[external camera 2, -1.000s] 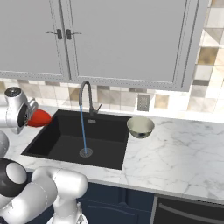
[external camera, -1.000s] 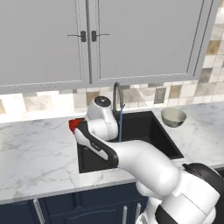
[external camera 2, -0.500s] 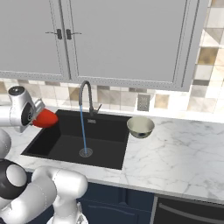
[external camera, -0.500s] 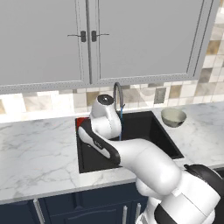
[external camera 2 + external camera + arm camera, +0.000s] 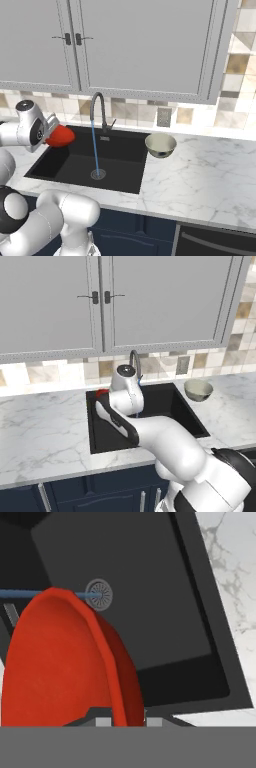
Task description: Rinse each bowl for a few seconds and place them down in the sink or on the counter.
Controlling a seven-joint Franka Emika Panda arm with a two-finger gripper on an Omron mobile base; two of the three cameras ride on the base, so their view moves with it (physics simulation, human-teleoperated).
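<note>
The pincer (image 5: 124, 719) pinches the red bowl's (image 5: 60, 136) rim, holding it tilted over the sink's (image 5: 120, 165) left end; the faucet (image 5: 97, 107) runs beside it.

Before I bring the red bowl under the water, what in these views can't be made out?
- Gripper fingertips: hand view, only a little shows near the bottom, on each side of the red bowl's wall; jaws shut on its rim.
- Red bowl: left base view, a sliver shows behind the arm.
- Sink drain: left base view, hidden by the arm.
- Cream bowl's contents: too small to tell.
</note>
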